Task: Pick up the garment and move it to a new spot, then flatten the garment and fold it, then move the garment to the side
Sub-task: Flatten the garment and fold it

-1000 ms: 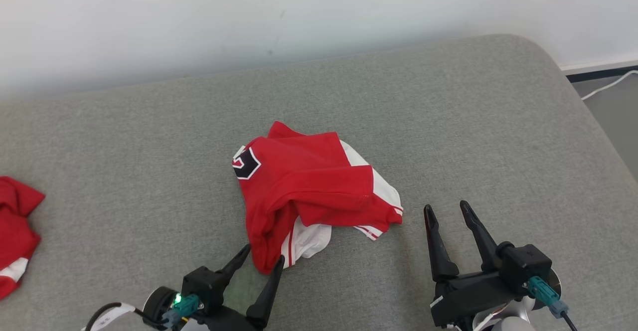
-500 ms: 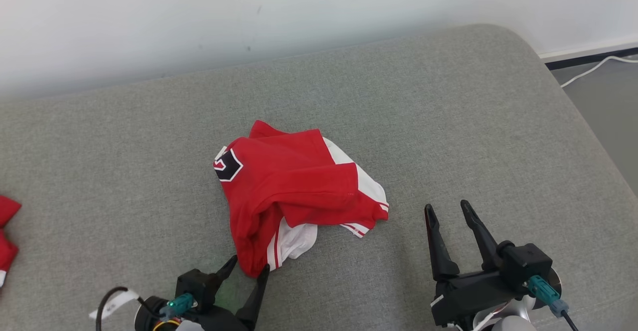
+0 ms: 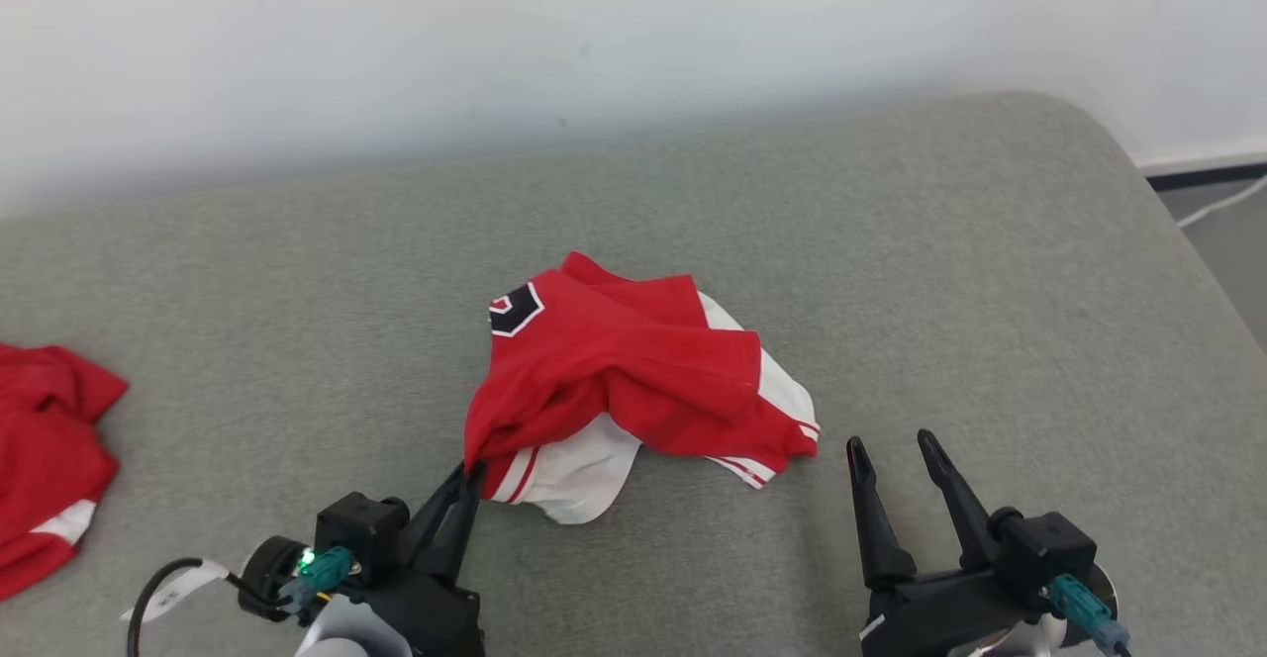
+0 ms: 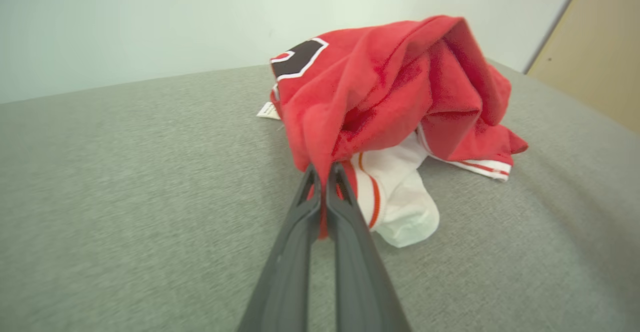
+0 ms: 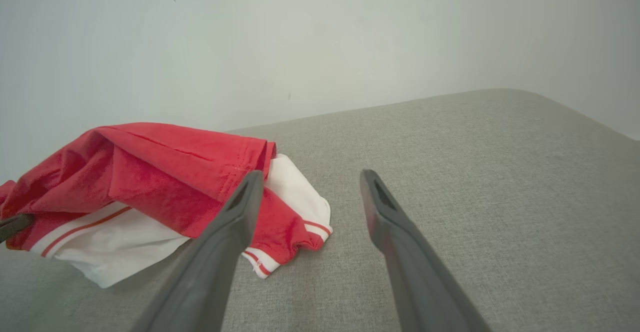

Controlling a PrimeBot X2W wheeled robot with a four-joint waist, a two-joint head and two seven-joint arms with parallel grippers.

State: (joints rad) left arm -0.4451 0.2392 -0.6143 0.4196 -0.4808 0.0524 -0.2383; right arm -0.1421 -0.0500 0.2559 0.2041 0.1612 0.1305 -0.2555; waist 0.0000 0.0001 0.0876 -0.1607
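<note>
Okay, left hand clamped on lower-left edge of crumpled red-and-white fabric garment, bulk extending up-right; right hand spread, empty.

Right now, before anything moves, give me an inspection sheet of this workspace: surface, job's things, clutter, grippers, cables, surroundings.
Surface: grey cushion, rounded at its far right corner.
Job's things: red and white garment, crumpled near the middle of the cushion.
Clutter: second red garment at the cushion's left edge.
Grippers: left gripper shut on the near left edge of the red and white garment; right gripper open, beside that garment and apart from it.
Cables: white cable on the floor at the right; black cable by the left wrist.
Surroundings: pale wall behind the cushion; grey floor to the right.
</note>
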